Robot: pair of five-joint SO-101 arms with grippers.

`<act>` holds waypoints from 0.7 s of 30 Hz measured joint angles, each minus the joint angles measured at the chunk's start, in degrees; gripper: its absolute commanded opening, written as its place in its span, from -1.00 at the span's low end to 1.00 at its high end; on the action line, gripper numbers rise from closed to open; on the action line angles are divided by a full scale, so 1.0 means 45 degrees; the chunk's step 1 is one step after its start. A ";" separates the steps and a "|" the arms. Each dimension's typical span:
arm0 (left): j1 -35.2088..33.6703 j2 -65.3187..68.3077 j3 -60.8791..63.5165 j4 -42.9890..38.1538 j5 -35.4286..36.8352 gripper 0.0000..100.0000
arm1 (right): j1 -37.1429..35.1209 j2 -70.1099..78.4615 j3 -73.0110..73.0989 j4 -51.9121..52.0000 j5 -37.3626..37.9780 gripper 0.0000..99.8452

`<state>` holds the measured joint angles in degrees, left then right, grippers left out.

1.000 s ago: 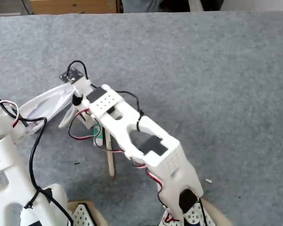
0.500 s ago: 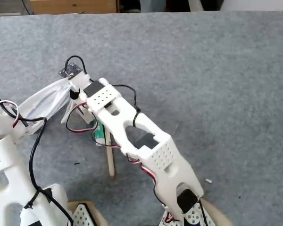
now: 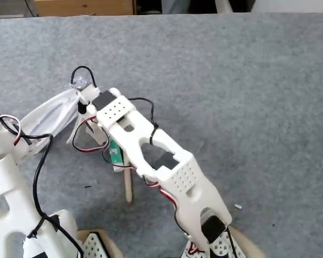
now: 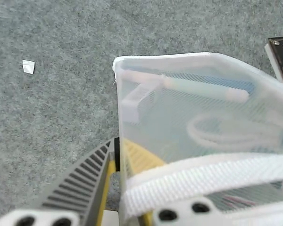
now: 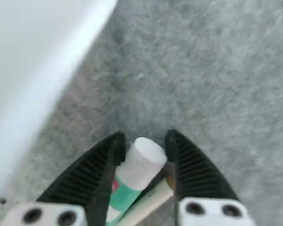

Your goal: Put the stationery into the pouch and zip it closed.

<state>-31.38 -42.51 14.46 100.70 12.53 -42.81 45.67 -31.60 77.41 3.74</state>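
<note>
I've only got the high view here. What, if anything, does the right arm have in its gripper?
Observer: The right gripper is shut on a glue stick, green body, white cap pointing out past the tips.
Operator: Okay. Is anything inside the pouch yet?
Observer: Yes. Through the mesh of the pouch I see a pale blue pen and a white looped cord.
Operator: And what's keeping the pouch up?
Observer: The left gripper is clamped on one edge of it, with a ribbed finger against the outside.
</note>
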 measured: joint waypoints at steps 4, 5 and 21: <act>0.0000 0.0000 0.0000 0.0000 0.0000 -0.94 | 0.0000 0.0059 -0.0449 0.0567 0.0000 -0.62; 0.0000 0.0000 0.0000 0.0000 0.0000 -0.94 | 0.0000 0.0059 -0.0508 0.0664 0.0000 -0.62; 0.0000 0.0000 0.0000 0.0000 0.0020 -0.94 | 0.0000 0.0059 -0.0488 0.1387 -0.0059 -0.62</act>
<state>-31.38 -42.51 14.46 100.70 12.62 -42.81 45.93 -33.80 83.65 3.47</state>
